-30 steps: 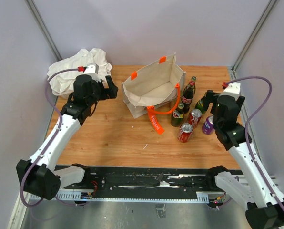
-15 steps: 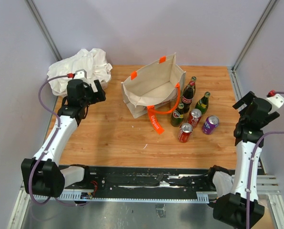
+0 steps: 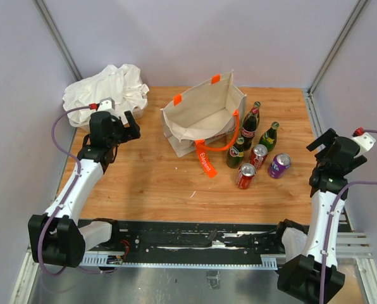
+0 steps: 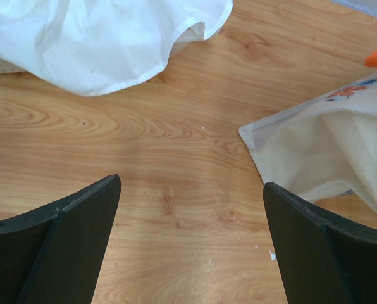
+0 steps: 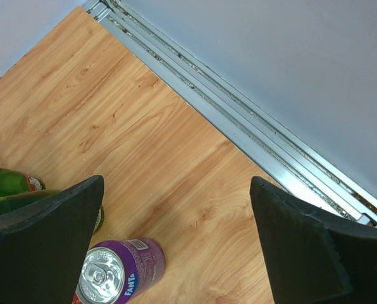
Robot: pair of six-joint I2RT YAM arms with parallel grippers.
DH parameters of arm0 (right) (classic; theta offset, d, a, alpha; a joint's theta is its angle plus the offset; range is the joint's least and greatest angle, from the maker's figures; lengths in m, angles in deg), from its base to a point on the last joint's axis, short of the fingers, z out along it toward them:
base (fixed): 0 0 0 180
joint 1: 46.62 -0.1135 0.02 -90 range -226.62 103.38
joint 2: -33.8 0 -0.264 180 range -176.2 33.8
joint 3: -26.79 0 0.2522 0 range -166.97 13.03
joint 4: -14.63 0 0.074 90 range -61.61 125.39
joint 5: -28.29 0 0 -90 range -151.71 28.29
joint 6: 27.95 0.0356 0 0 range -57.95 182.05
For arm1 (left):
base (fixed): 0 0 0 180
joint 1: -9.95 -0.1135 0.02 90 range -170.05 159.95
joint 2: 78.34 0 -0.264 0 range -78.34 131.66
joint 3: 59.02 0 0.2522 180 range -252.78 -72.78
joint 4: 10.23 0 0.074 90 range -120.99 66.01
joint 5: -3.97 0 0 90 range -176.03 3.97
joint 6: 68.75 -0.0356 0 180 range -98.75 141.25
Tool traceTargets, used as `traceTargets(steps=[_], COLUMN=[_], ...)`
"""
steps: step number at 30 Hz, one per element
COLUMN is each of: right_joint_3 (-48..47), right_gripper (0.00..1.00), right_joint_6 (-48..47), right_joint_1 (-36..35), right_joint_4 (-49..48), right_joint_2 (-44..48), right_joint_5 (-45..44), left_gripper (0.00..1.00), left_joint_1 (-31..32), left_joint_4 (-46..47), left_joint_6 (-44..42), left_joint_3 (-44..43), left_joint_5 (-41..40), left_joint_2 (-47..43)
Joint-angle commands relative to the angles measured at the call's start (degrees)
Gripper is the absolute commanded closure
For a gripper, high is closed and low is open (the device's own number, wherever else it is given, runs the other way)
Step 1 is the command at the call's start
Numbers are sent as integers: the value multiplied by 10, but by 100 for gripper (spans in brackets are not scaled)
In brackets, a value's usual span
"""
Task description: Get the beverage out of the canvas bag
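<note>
Over the last second both of your arms have backed away from the middle. The left claw (image 4: pixel 191 183) has pulled off the bag's (image 3: pixel 201 117) left side and now hangs over bare table (image 3: pixel 150 183) further left. The right claw (image 5: pixel 177 182) has swung from beside the cans out to the table's right edge. Since half a second ago they have barely shifted.

Both claws are spread wide with nothing between their fingers. In your left wrist view, wood shows between the two dark fingers. A corner of the bag is off to the right and the cloth (image 3: pixel 106 92) lies beyond, in the far left corner. In your right wrist view the gap frames wood and the metal rail at the table's edge. The purple can (image 5: pixel 119 275) sits just beside the left finger.

The bag stands open at the far middle of the table. One orange handle is draped over its near right side onto the wood. The drinks (image 3: pixel 255 149), bottles and cans, are grouped on the table just right of the bag, outside it. The purple can is the one furthest right, and your right claw is well apart from it.
</note>
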Motion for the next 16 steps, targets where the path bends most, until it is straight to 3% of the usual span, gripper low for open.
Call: traceTargets(steps=[1,16], right_joint_3=[10,17], right_gripper=[2,2], right_joint_6=[-6,-17], right_joint_1=[8,8], right_joint_4=[-9,-7], right_joint_2=[15,25], right_joint_5=[7,10], left_gripper=[0,0], left_joint_1=[0,0], left_joint_4=[22,28], left_joint_6=[5,-6], left_joint_3=[6,6], left_joint_5=[-3,17], left_joint_2=[-14,-16])
